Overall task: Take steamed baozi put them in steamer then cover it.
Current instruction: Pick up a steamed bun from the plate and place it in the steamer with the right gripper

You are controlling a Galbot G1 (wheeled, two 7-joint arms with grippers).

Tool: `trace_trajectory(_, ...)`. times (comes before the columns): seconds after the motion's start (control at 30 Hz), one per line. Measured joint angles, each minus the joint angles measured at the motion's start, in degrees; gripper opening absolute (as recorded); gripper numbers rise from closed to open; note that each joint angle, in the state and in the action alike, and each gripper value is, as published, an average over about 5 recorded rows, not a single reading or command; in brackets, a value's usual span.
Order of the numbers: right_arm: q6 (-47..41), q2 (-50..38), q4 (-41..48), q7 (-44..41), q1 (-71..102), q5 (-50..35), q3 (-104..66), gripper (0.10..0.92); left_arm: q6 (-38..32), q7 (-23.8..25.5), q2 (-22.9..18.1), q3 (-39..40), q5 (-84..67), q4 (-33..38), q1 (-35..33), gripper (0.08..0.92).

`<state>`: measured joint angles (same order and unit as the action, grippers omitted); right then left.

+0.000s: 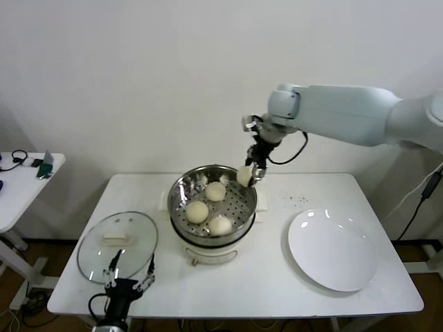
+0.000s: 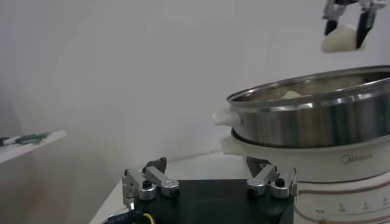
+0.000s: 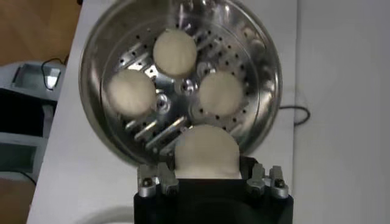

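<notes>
The steel steamer [image 1: 181, 190] sits on its white cooker base at the table's middle. Three cream baozi [image 1: 197, 211] lie on its perforated floor, also seen in the right wrist view [image 3: 175, 52]. My right gripper [image 1: 249, 173] is shut on a fourth baozi [image 1: 244, 176] and holds it above the steamer's far right rim; the right wrist view shows that baozi [image 3: 206, 152] between the jaws, over the basket's edge [image 3: 268, 73]. My left gripper [image 1: 127, 275] is open and empty at the table's front left, near the glass lid [image 1: 118, 245]. The steamer shows in the left wrist view [image 2: 317, 115].
An empty white plate [image 1: 333, 249] lies on the right of the table. The glass lid with its white handle lies flat at the front left. A side table [image 1: 21, 183] with small items stands off to the left.
</notes>
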<state>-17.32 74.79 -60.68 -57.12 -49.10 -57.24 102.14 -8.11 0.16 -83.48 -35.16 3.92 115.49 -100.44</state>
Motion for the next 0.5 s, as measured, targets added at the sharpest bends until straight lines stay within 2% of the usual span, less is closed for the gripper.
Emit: trace_trajectory(0.5,-0.31,6.49,3.39,0.26,5.89,1.68,1.8,0.679,-0.07,-0.01,0.89,-0.62,-1.0,-0.25,-0.01,0.823)
